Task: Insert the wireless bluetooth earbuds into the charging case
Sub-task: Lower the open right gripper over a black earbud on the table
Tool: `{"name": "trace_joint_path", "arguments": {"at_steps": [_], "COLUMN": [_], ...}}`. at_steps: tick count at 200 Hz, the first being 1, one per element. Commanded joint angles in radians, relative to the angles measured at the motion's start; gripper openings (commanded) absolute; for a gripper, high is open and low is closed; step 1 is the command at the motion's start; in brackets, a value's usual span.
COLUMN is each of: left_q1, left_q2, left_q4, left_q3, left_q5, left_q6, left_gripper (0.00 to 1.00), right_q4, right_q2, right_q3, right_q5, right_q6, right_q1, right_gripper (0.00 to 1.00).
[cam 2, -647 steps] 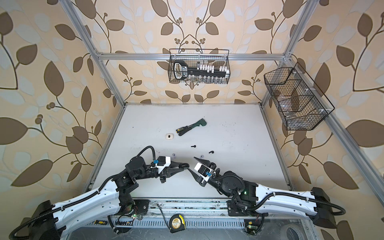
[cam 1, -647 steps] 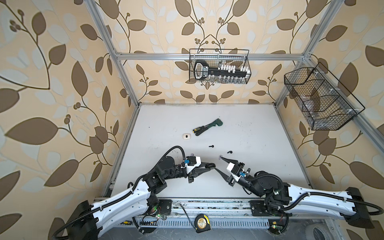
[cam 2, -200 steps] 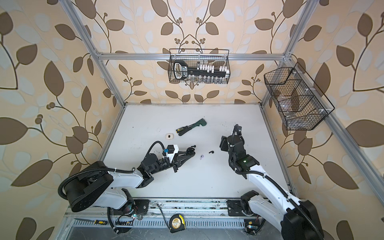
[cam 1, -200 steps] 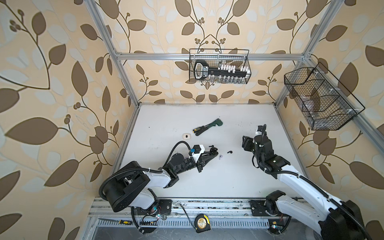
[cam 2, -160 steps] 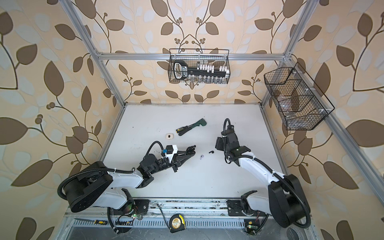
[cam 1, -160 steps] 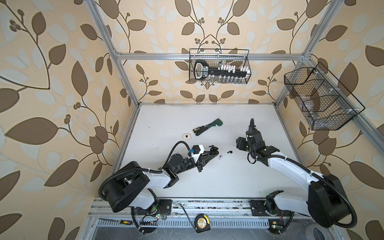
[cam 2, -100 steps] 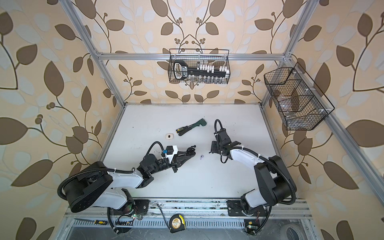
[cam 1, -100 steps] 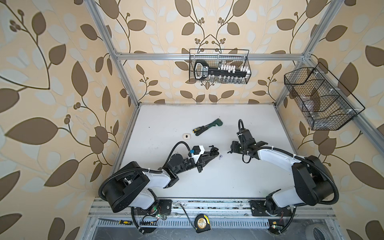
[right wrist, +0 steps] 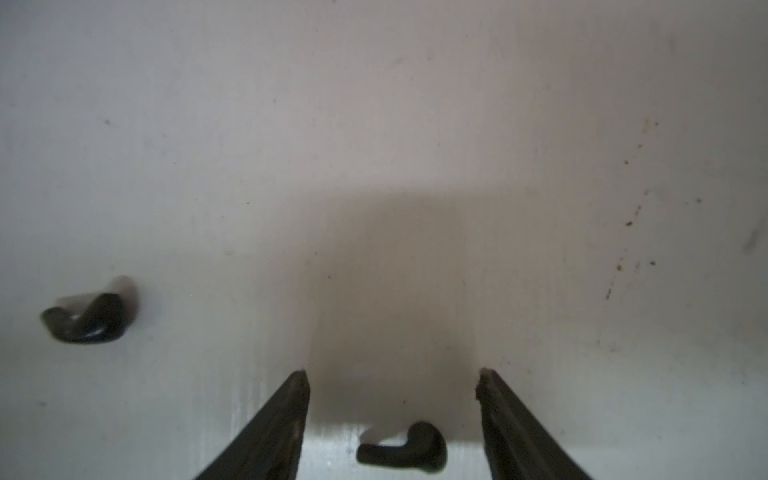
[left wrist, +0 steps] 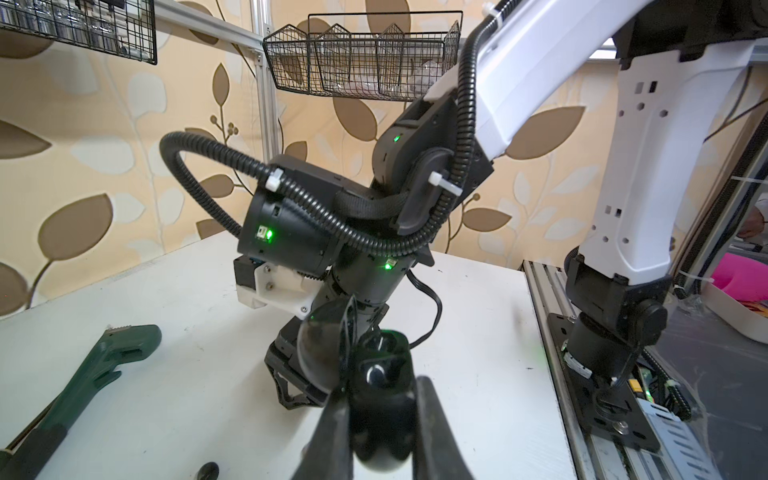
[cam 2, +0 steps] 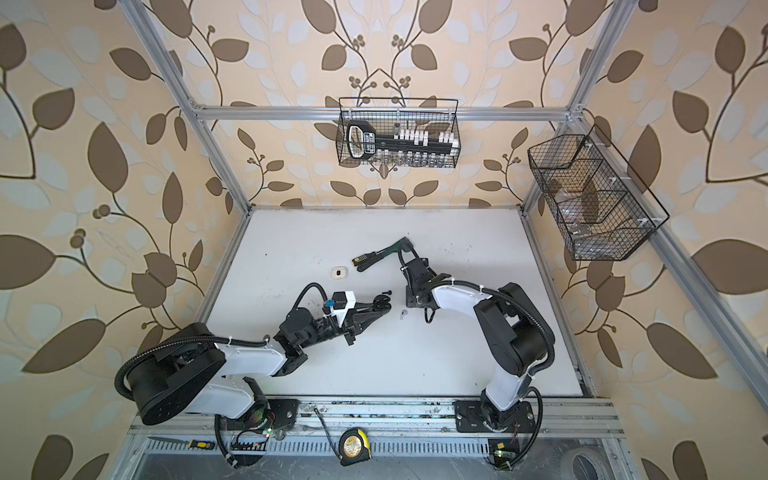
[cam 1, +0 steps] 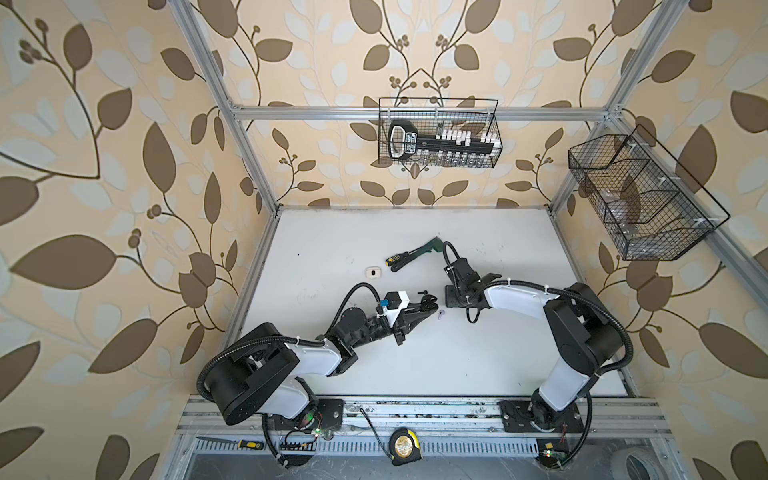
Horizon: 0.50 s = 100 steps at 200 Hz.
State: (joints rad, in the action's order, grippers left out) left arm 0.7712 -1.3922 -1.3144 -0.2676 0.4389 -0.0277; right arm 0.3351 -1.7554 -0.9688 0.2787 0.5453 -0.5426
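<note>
My left gripper (left wrist: pixel 380 399) is shut on a black charging case (left wrist: pixel 382 419), whose lid stands open. In both top views it holds the case (cam 1: pixel 428 303) (cam 2: pixel 381 305) near the table's middle. My right gripper (right wrist: pixel 392 374) points down at the table, open. A black earbud (right wrist: pixel 405 451) lies between its fingers, touching neither. A second black earbud (right wrist: pixel 89 318) lies off to one side, and it also shows in a top view (cam 1: pixel 424 292). A lilac earbud (cam 1: pixel 440 314) lies between the two grippers. From above, the right gripper (cam 1: pixel 455 297) hides the earbud under it.
A small white case (cam 1: pixel 373 272) lies on the table (cam 1: pixel 498 365) behind the left gripper. A green wrench (cam 1: pixel 426 248) and a black-and-yellow screwdriver (cam 1: pixel 397 261) lie further back. Wire baskets hang on the back wall (cam 1: pixel 438 137) and the right wall (cam 1: pixel 636 199).
My right arm has swung in from the right toward the middle and come down over a black earbud. The left gripper has stayed in place with the case.
</note>
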Motion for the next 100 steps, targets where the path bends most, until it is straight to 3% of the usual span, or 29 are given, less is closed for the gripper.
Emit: {"name": "trace_joint_path", "arguments": {"at_steps": [1,100], "left_q1": [-0.003,-0.003], "left_q2": [0.044,0.061], "left_q4": [-0.091,-0.082], "left_q3": [0.001,0.004], "left_q5": [0.03,0.022], "left_q6": [0.012,0.012], "left_gripper": [0.0,0.0], "right_q4": [0.058,0.057], "right_q2": [-0.024,0.017], "right_q3": [-0.032,0.035], "right_q5": [0.062,0.114], "right_q6": [-0.004,0.005], "right_q1": [-0.007,-0.034], "right_gripper": [0.67,0.64]}}
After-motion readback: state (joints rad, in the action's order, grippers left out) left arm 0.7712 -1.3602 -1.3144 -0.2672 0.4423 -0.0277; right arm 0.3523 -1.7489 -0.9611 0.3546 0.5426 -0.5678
